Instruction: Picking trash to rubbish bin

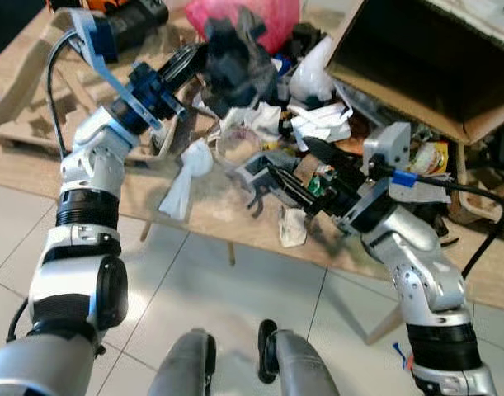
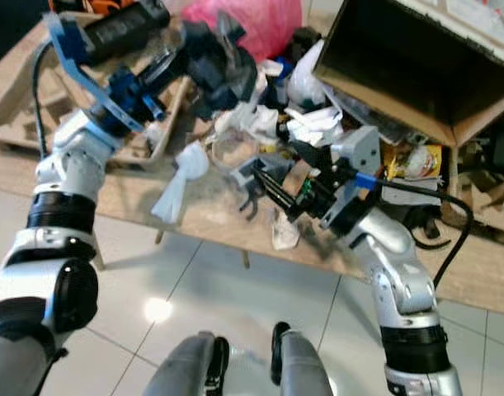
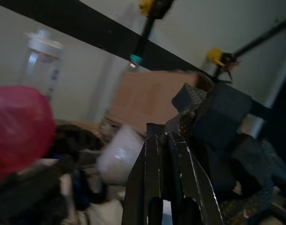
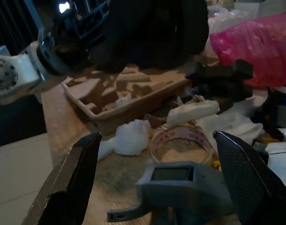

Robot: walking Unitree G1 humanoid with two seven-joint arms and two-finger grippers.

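From where I stand, no writing, label, brand or number can be read on anything here.

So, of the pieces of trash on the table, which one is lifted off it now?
The dark crumpled piece, which the left gripper holds in its shut fingers above the pile. The white wads, the pink bag and the grey part lie on the table.
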